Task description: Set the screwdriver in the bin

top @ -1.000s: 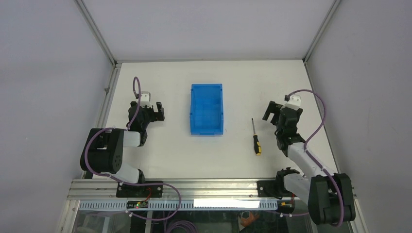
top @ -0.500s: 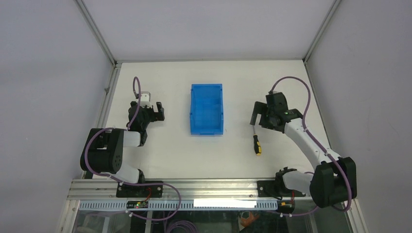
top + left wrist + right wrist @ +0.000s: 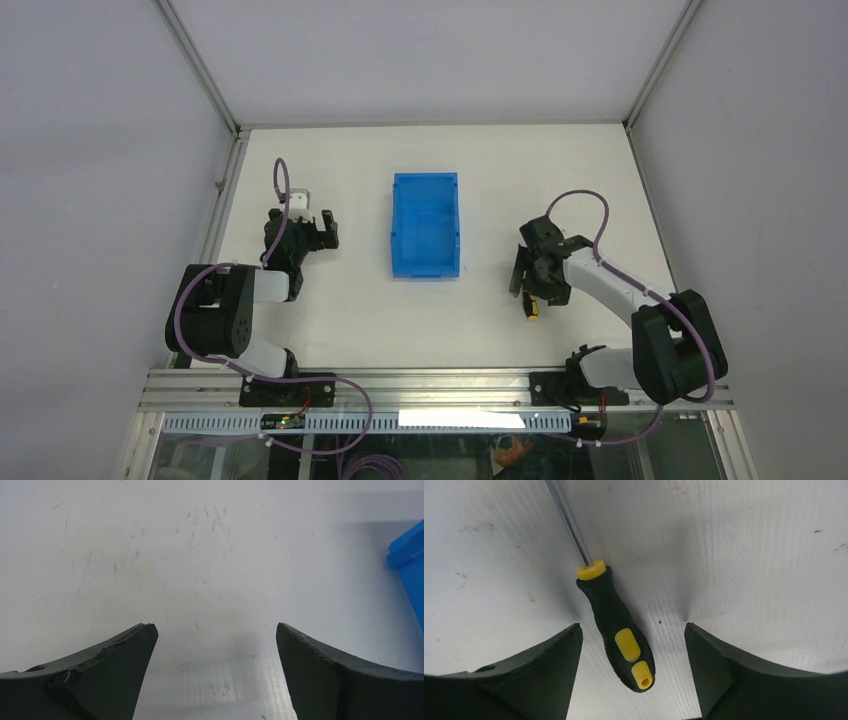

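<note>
— Where's the screwdriver (image 3: 616,630)?
— Flat on the tabletop (image 3: 350,300), right of the bin (image 3: 425,238), outside it. The right claw (image 3: 631,626) straddles its handle, jaws spread, a gap on each side.
— And the left claw (image 3: 215,627)?
— Spread wide too, holding nothing, left of the bin.

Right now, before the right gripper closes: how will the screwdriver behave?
The screwdriver looks rigid, so it should lift as one piece. Its rounded handle may roll if the right gripper touches one side first. Its ribbed black grip probably resists slipping.
</note>
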Robot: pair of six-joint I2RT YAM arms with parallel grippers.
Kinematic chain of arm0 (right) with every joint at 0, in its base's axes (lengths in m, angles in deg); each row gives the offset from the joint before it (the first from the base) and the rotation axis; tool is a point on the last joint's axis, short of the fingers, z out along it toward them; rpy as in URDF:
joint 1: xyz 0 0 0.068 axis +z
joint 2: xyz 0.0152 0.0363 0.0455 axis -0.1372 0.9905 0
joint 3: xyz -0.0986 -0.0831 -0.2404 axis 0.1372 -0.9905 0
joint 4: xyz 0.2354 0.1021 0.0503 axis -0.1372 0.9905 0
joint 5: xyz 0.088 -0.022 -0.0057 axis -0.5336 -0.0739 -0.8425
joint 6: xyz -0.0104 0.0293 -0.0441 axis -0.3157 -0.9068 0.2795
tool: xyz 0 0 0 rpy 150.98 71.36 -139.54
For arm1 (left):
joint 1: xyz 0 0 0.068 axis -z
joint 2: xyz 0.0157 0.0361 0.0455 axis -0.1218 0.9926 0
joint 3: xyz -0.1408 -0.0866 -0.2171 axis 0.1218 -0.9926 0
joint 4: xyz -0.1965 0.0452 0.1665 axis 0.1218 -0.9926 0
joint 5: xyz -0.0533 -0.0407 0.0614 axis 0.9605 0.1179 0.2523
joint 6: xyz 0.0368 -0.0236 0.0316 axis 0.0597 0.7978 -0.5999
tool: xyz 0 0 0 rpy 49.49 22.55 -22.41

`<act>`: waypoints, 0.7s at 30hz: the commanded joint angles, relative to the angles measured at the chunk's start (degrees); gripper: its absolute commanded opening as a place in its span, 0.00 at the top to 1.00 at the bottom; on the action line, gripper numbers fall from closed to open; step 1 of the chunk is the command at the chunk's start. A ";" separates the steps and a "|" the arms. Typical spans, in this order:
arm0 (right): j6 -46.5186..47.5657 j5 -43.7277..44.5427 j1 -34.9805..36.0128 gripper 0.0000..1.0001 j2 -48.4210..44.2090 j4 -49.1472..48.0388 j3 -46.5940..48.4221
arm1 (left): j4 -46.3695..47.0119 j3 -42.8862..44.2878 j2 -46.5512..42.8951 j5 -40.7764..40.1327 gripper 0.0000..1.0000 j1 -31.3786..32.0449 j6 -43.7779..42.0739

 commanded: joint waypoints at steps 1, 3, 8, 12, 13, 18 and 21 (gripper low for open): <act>-3.20 2.27 1.02 0.30 2.85 -2.16 -0.19 | 2.92 0.35 -1.04 0.30 0.01 -0.28 0.13; -3.49 2.65 1.24 0.45 4.04 -2.80 -0.44 | 2.92 0.35 -1.09 0.32 0.01 -0.27 0.14; -3.28 2.57 1.62 1.00 3.62 -3.15 0.13 | 2.87 0.35 -1.04 0.26 0.01 -0.28 0.20; 0.60 5.07 1.59 1.00 1.38 1.92 6.31 | 2.92 0.35 -1.10 0.32 0.01 -0.29 0.16; 1.21 5.84 1.62 1.00 1.06 3.38 8.31 | 2.88 0.35 -1.05 0.31 0.01 -0.27 0.16; 3.56 4.31 4.15 1.00 0.92 7.25 17.90 | 2.91 0.35 -1.04 0.29 0.01 -0.29 0.17; 4.23 3.79 9.13 1.00 2.58 6.91 23.67 | 2.92 0.35 -1.07 0.28 0.01 -0.30 0.13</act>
